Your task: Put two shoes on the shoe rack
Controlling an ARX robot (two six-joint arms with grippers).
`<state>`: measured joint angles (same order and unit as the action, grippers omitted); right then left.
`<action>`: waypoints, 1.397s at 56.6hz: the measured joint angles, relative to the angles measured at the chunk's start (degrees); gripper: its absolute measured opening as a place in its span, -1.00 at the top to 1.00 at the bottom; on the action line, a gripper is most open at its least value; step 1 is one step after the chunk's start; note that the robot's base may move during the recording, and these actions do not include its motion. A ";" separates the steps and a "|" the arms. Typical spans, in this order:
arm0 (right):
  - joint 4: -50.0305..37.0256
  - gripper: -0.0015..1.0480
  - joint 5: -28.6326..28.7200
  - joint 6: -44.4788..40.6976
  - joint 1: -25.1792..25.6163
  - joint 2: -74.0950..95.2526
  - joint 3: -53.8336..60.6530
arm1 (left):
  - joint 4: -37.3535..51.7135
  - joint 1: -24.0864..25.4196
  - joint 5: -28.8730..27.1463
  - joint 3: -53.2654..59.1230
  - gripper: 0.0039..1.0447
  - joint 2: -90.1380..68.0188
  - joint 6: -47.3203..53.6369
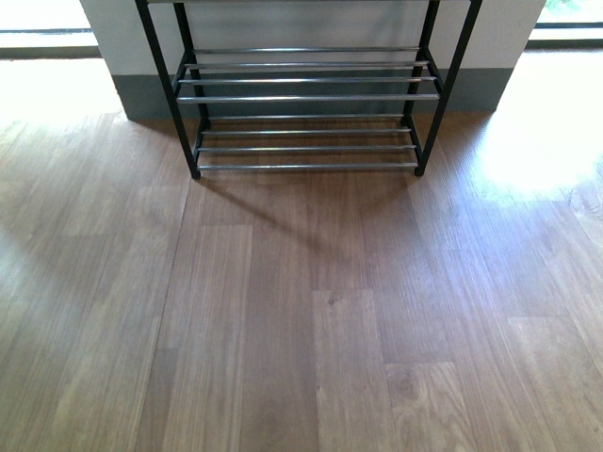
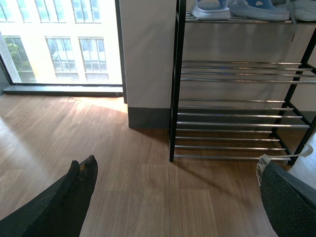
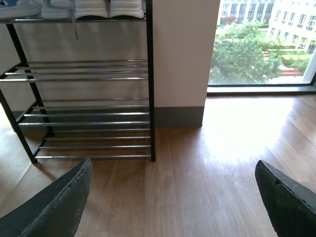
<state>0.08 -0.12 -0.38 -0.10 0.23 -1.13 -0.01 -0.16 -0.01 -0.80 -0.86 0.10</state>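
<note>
The shoe rack (image 1: 306, 99) stands against the wall, black frame with chrome rods; its two lower tiers are bare. In the left wrist view its top tier (image 2: 237, 20) carries pale blue slides (image 2: 242, 9). The right wrist view shows the rack (image 3: 89, 79) with white-soled sneakers (image 3: 108, 8) on the top tier beside the slides (image 3: 22, 8). My left gripper (image 2: 177, 180) is open over bare floor in front of the rack. My right gripper (image 3: 173, 190) is also open, empty, off the rack's right corner. Neither arm shows in the front view.
Wood floor (image 1: 301, 311) stretches in front of the rack. A white wall with grey skirting (image 3: 180, 116) stands behind it. Floor-to-ceiling windows flank the wall, one (image 2: 59, 44) on the left and one (image 3: 261, 44) on the right, casting bright patches on the floor.
</note>
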 joint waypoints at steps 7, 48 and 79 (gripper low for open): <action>0.00 -0.82 0.00 0.00 0.00 0.00 0.00 | -0.02 0.00 0.00 0.00 -0.83 0.00 0.00; 0.00 -0.82 0.15 0.00 0.02 0.00 0.00 | -0.02 0.02 -0.02 0.00 -0.83 0.00 0.00; 0.00 -0.82 0.07 0.02 0.02 -0.04 0.00 | -0.02 0.00 0.00 0.00 -0.83 0.00 0.02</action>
<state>0.08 -0.05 -0.36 -0.08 0.19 -1.13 -0.03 -0.16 -0.01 -0.80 -0.86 0.12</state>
